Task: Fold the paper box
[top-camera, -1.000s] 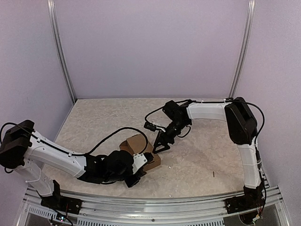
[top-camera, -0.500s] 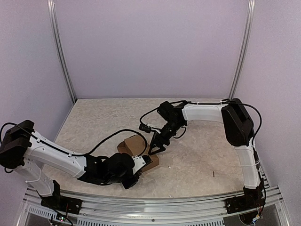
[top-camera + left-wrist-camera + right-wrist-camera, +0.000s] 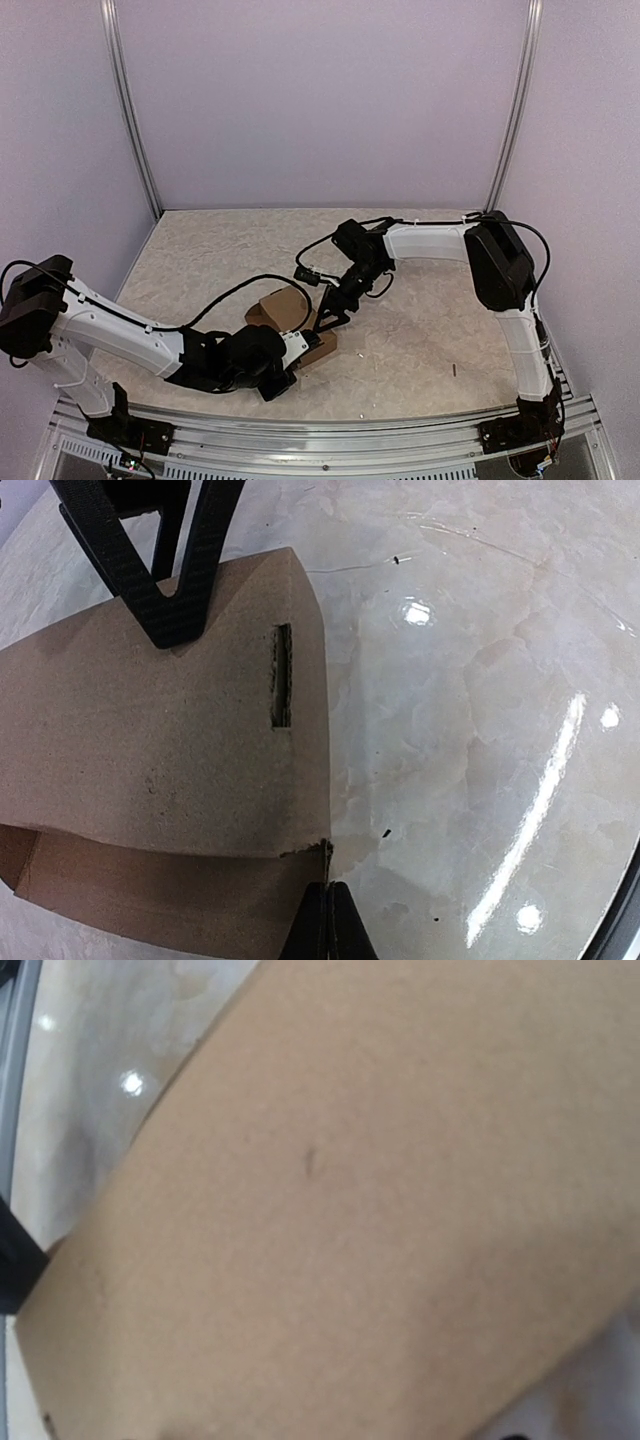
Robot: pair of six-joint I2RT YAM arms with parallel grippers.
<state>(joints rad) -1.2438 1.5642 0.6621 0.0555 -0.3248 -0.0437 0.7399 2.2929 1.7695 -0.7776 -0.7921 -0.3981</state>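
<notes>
- The plain brown cardboard paper box (image 3: 287,306) sits on the beige marbled worktop (image 3: 430,330), with one gripper on each side of it.
- You look to be about midway. The blank is no longer flat: walls stand up and a broad flap lies tilted over the top.
- By my reading the closing is what remains. The box's near-left side gapes open under that flap, and the narrow slot (image 3: 281,675) cut in the flap has no tab in it.
- The left gripper (image 3: 325,925) is at the box's near-right corner. Its fingers are pressed together right on the cardboard edge, so it appears to be pinching the lower wall there.
- The right gripper (image 3: 330,317) comes onto the box from the far right, with its black tip touching the flap's far edge, just beside the slot. It is parted, not clenched.
- Only your left wrist view shows the slot, the open cavity and the exact spot where the right gripper's tip presses.
- The overhead view gives the arms' approach around the box, but they cover most of its right half.
- Your right wrist view is filled with bare cardboard. That tells you the camera is very close to the box, and little else.
</notes>
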